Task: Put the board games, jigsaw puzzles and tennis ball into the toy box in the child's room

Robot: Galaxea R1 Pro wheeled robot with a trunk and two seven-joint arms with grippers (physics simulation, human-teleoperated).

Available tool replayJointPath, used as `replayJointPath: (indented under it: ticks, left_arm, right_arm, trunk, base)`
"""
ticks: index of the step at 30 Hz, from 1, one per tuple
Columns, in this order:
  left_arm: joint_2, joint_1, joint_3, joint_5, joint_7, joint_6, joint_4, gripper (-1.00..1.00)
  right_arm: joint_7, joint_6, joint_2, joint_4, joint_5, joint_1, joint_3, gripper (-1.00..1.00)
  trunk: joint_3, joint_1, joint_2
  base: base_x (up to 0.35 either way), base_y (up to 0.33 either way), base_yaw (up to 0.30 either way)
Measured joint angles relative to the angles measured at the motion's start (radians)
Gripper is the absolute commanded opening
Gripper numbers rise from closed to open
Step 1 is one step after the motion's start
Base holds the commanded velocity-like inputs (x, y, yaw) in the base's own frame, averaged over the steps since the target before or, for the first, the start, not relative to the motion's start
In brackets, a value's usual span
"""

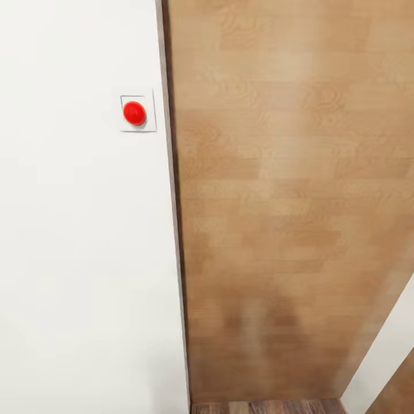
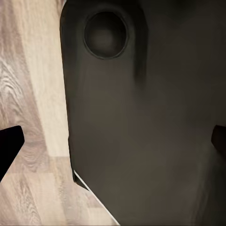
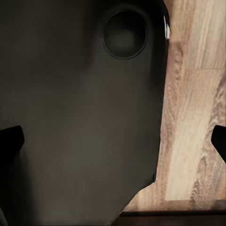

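Observation:
The board games, jigsaw puzzles, tennis ball, toy box, table and bed are out of view. In the left wrist view, my left gripper (image 2: pixel 113 143) is open, its dark fingertips (image 2: pixel 9 146) far apart at the picture's edges with nothing between them. It hangs beside the robot's dark base (image 2: pixel 141 117), over the light wood floor (image 2: pixel 33 94). My right gripper (image 3: pixel 113 141) is likewise open and empty, beside the same dark base (image 3: pixel 80 108) and above the wood floor (image 3: pixel 193 117).
The head view faces a brown wooden door (image 1: pixel 287 201) close ahead. A white wall (image 1: pixel 80 259) to its left carries a round red button (image 1: pixel 134 112) on a white plate. A strip of dark floor (image 1: pixel 264 407) lies below the door.

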Motion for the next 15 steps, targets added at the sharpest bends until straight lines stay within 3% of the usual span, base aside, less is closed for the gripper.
replayJointPath:
  ticks: [3, 15]
  left_arm:
    - [-0.014, 0.001, -0.004, 0.001, 0.006, 0.011, -0.006, 1.0]
    - [-0.009, 0.001, -0.005, 0.001, 0.006, -0.031, -0.006, 1.0]
  right_arm:
    - [-0.003, -0.001, 0.017, 0.001, -0.006, 0.0, -0.007, 1.0]
    - [-0.003, -0.01, 0.051, 0.001, 0.01, 0.0, 0.006, 1.0]
  trunk:
    - [0.0, 0.0, 0.0]
    - [0.0, 0.0, 0.0]
  base:
    - [0.0, 0.0, 0.0]
    - [0.0, 0.0, 0.0]
